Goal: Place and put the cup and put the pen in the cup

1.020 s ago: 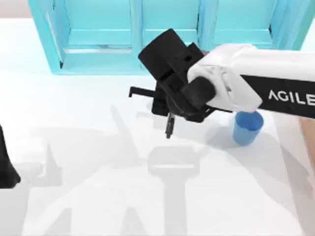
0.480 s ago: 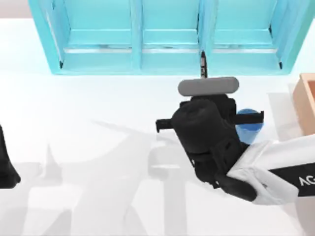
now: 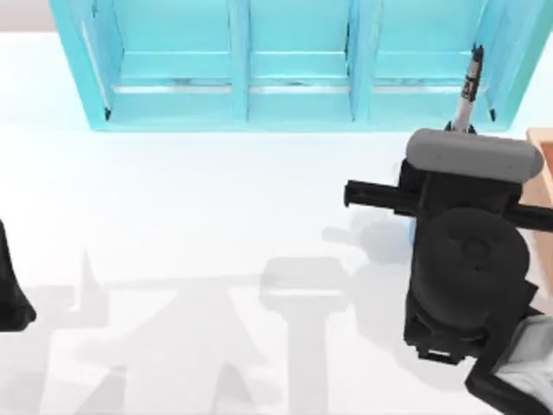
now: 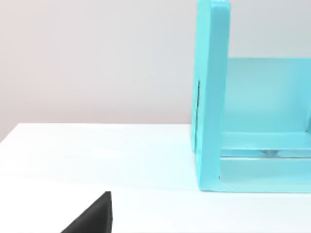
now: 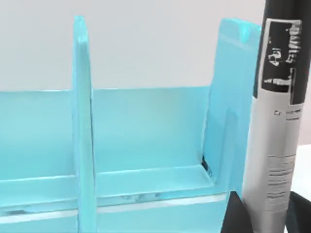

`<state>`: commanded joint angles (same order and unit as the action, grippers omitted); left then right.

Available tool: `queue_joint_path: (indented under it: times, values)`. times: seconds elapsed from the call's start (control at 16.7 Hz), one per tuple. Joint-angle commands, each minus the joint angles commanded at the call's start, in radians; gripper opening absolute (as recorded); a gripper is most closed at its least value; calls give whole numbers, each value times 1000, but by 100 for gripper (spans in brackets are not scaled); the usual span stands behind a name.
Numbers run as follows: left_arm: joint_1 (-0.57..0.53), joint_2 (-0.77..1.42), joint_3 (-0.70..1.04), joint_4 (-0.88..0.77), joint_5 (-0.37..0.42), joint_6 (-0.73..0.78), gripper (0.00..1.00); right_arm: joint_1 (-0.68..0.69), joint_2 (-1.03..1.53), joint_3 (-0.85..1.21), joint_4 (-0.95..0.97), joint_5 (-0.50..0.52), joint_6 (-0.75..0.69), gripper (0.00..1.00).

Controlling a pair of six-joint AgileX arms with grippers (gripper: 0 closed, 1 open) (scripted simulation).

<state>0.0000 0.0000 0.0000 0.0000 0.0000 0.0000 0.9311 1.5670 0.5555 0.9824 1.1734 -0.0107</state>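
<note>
One pen (image 3: 467, 89) pinched upright in right gripper (image 3: 460, 130), cup hidden beneath; left gripper's (image 3: 12, 298) claw state unclear.

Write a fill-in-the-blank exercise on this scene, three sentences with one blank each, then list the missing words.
1. The slim black marker pen with a grey-white label is held in the ____ arm's tool.
2. Behind the white table stands a shelf unit coloured light ____.
3. The left arm's tool sits parked at the table's ____ edge in the top view.

Missing words: right; blue; left
</note>
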Motion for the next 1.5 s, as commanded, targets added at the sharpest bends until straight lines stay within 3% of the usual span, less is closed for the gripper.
queue_joint_path:
  times: [0.48, 0.9, 1.2, 1.5]
  values:
    - [0, 0, 0, 0, 0, 0, 100, 1, -46, -18, 46, 31, -29, 0]
    - [0, 0, 0, 0, 0, 0, 100, -116, 62, 16, 115, -88, -18, 0]
    - [0, 0, 0, 0, 0, 0, 100, -132, 74, 19, 122, -102, -17, 0]
    - [0, 0, 0, 0, 0, 0, 100, -132, 74, 19, 122, -102, -17, 38]
